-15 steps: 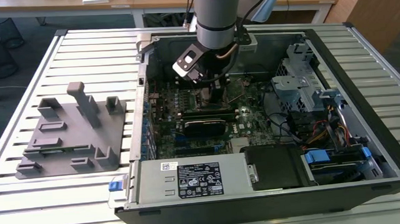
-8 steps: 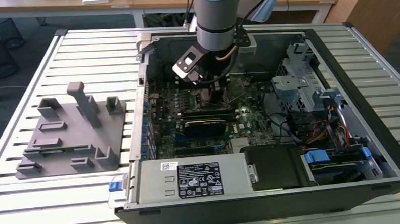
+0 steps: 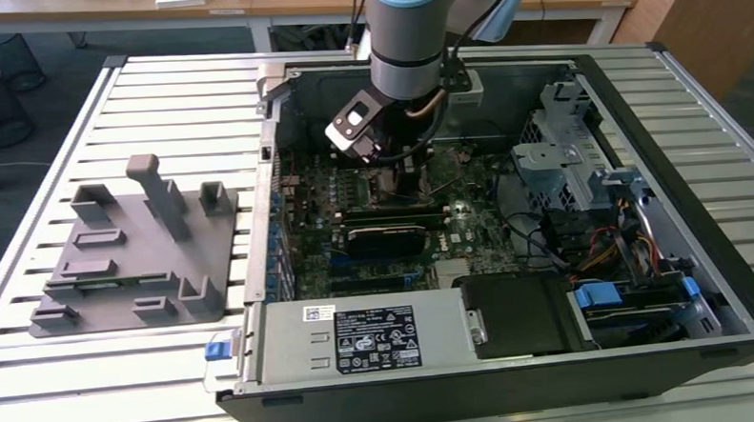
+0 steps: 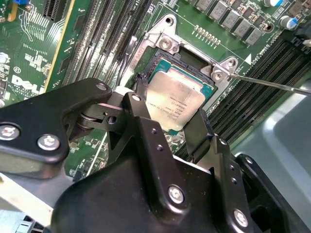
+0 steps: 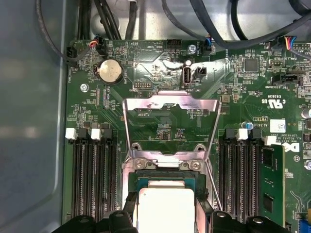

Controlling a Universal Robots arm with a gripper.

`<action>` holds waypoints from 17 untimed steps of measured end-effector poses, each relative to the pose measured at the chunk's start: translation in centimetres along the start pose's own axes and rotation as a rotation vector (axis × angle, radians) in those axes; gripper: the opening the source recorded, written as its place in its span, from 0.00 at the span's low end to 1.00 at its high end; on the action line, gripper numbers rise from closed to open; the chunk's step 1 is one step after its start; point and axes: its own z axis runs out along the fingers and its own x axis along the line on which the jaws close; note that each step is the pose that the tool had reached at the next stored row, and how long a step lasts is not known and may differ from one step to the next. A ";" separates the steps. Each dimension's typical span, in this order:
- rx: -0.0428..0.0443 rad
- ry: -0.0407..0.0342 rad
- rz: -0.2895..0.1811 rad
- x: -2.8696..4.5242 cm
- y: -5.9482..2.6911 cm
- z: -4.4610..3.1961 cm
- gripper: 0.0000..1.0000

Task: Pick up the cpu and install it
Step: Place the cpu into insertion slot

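The gripper (image 4: 171, 103) is clenched on the cpu (image 4: 177, 99). One black finger (image 4: 141, 90) presses one edge and the other finger the opposite edge. The cpu lies in the socket (image 4: 194, 65) opening on the board, inside the case (image 3: 737, 281). Whether it is fully seated cannot be told.

The main risk is skew. If the cpu sits a little turned or tilted against the socket's black frame, pressing or letting go could drop it crooked onto the contacts and bend them. A finger could also catch the frame wall, since both reach down just beside it. The thin lever (image 4: 272, 85) runs close to one finger in both wrist views. A sideways shift would likely snag it.

Room is tight at the socket and freer above. The load plate (image 5: 170, 104) stands open just beyond the cpu (image 5: 165, 206), so travel that way is blocked. Memory slots (image 5: 92, 179) flank the socket on both sides but lie low. Cables (image 5: 209, 24) hang past the plate. In the exterior view the arm (image 3: 408, 38) comes in from above, well apart from the case walls.
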 end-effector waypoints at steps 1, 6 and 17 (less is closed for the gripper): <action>0.0001 -0.0001 0.000 0.00 0.00 0.06 0.54; 0.0001 -0.0001 0.000 -0.02 -0.02 0.32 0.54; 0.0003 -0.0005 0.001 -0.05 -0.03 0.64 0.54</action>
